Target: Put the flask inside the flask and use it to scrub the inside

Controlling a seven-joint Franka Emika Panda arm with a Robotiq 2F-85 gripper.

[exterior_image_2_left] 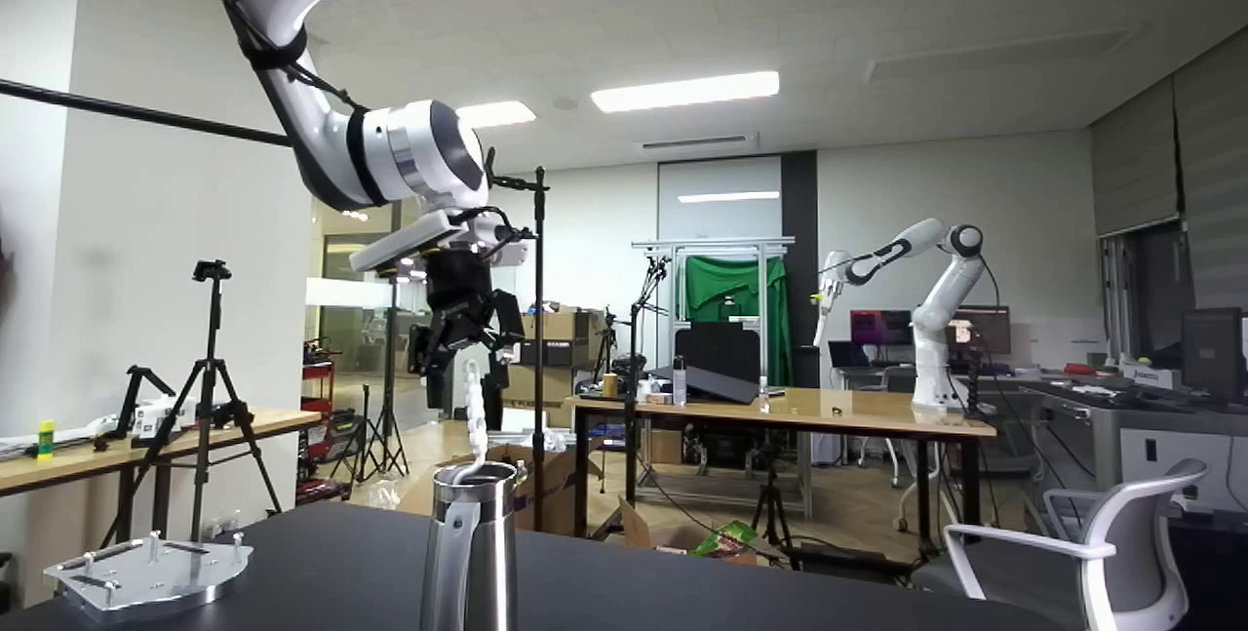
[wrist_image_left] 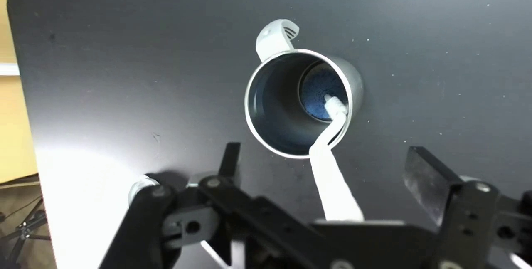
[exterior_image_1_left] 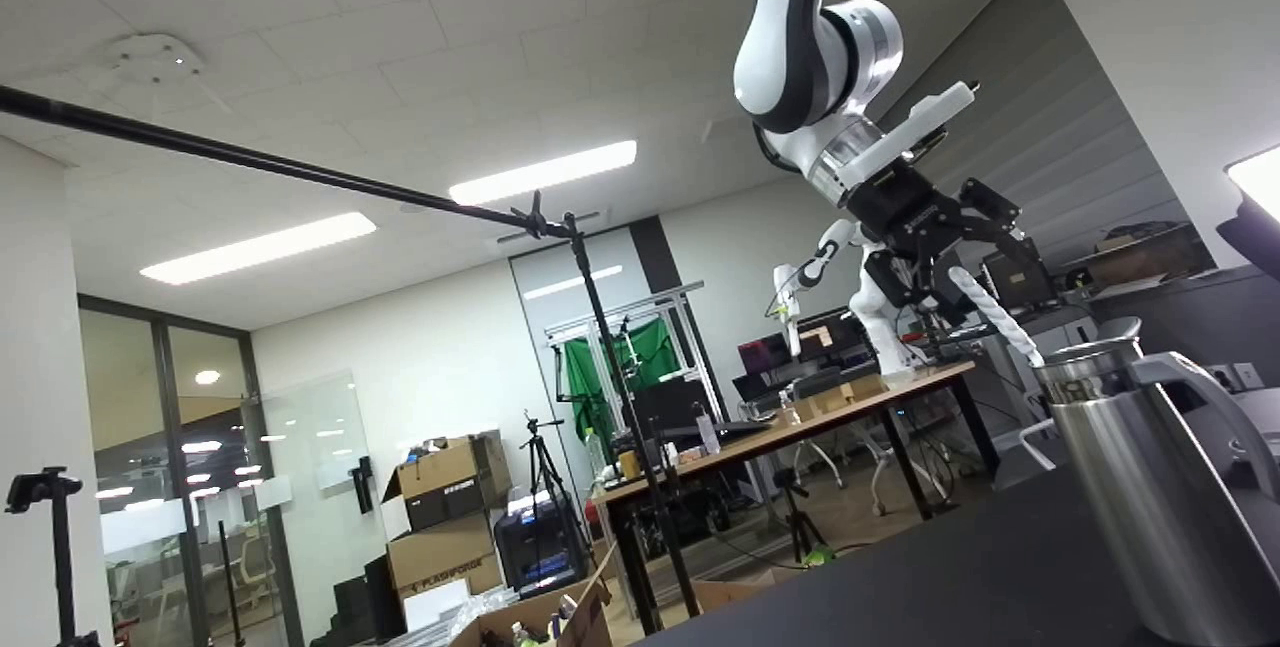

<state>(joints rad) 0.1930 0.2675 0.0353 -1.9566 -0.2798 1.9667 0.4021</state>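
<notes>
A steel flask with a grey handle stands upright on the black table in both exterior views (exterior_image_1_left: 1165, 517) (exterior_image_2_left: 499, 563) and in the wrist view (wrist_image_left: 274, 115). A white twisted brush leans out of its mouth in both exterior views (exterior_image_1_left: 992, 315) (exterior_image_2_left: 476, 416) and in the wrist view (wrist_image_left: 334, 181). Its lower end is inside the flask against the rim; its upper end is hidden by the gripper body in the wrist view. My gripper (wrist_image_left: 326, 161) is open above the flask in both exterior views (exterior_image_1_left: 968, 272) (exterior_image_2_left: 466, 387). Its fingers are apart on either side of the brush, with gaps.
A silver plate with upright posts (exterior_image_2_left: 151, 577) lies on the black table (exterior_image_2_left: 322, 563). A white chair (exterior_image_2_left: 1087, 553) stands beyond the table. A wooden table (exterior_image_2_left: 838, 407) with another robot arm (exterior_image_2_left: 931, 348) is farther back. A black tripod (exterior_image_2_left: 207, 397) stands behind the silver plate.
</notes>
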